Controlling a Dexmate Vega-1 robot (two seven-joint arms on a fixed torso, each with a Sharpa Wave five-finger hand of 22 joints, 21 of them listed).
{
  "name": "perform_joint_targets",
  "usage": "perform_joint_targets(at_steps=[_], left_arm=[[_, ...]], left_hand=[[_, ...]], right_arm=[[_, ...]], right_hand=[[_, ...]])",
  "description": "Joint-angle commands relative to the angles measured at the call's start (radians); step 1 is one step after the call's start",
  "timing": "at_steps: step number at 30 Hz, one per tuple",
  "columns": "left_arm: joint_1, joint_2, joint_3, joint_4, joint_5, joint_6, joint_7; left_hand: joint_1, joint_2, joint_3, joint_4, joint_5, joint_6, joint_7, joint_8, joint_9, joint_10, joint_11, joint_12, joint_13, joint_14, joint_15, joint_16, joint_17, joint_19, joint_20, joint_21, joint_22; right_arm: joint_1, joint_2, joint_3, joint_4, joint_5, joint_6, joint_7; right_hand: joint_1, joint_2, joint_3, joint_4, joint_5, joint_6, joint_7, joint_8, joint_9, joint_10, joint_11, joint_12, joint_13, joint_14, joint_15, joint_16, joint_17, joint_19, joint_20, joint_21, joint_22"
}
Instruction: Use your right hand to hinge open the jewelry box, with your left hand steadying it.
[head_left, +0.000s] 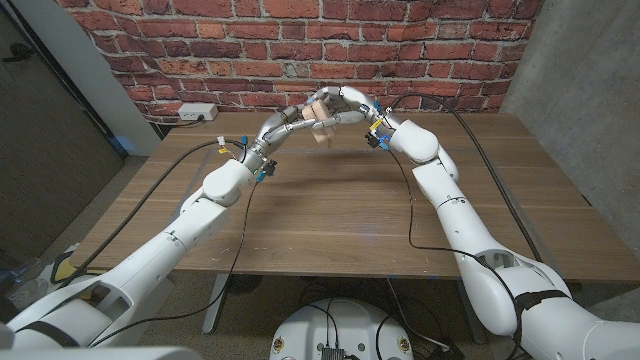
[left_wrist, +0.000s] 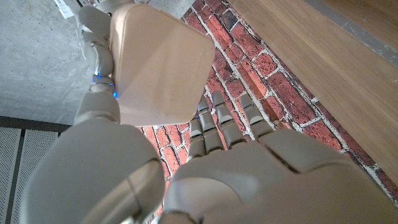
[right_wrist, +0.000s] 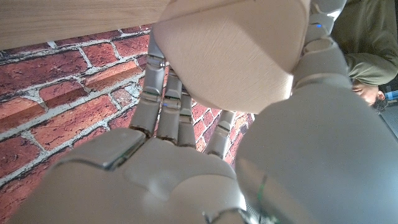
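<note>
Head view: left hand (head_left: 296, 121) and right hand (head_left: 347, 103) hold jewelry box (head_left: 321, 124) aloft, fingers wrapped; lid apparently unopened.

This looks like a lab or test space. A plain wooden counter (head_left: 340, 215) stands on a grey floor (head_left: 90, 215) against a red brick wall (head_left: 250, 50), with bare concrete wall (head_left: 585, 60) to one side. A white power outlet box (head_left: 197, 112) sits at the wall's foot, and black cables (head_left: 180, 165) trail across the counter.
</note>
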Motion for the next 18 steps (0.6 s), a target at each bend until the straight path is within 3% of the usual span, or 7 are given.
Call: perform_joint_targets(at_steps=[1,5,18], left_arm=[[0.009,0.000,-0.003,-0.012,0.007,-0.010,0.009],[0.011,-0.002,-0.003,-0.013,0.008,-0.013,0.013],[0.024,-0.004,-0.006,-0.026,0.013,-0.020,0.027]], left_hand=[[0.164,0.160,0.070,0.056,0.004,0.391,-0.005,0.158,0.007,0.071,-0.072,0.008,0.004,0.009,-0.061,-0.004,0.006,-0.002,0.000,0.006,0.002],[0.165,0.160,0.072,0.056,0.005,0.392,-0.004,0.163,0.010,0.073,-0.073,0.009,0.005,0.010,-0.061,-0.005,0.008,-0.001,-0.001,0.007,0.002],[0.169,0.158,0.080,0.055,0.005,0.391,-0.005,0.176,0.020,0.072,-0.075,0.013,0.010,0.014,-0.062,-0.010,0.015,-0.002,0.002,0.010,0.003]], right_arm=[[0.007,0.010,0.012,0.031,0.055,0.004,0.031],[0.008,0.016,0.016,0.042,0.073,0.010,0.032],[0.013,0.046,0.047,0.091,0.184,0.002,0.068]], right_hand=[[0.068,0.193,0.186,0.077,-0.008,0.084,0.093,-0.004,-0.006,0.234,-0.238,-0.008,-0.006,0.222,-0.353,-0.013,-0.012,-0.004,-0.259,0.010,-0.002],[0.054,0.193,0.186,0.081,-0.013,0.098,0.100,0.001,-0.008,0.241,-0.228,-0.008,-0.012,0.224,-0.354,-0.018,-0.018,-0.004,-0.261,0.009,-0.003],[0.043,0.196,0.197,0.076,-0.020,0.100,0.099,0.000,-0.014,0.239,-0.231,-0.009,-0.013,0.230,-0.353,-0.025,-0.027,0.000,-0.263,0.008,-0.007]])
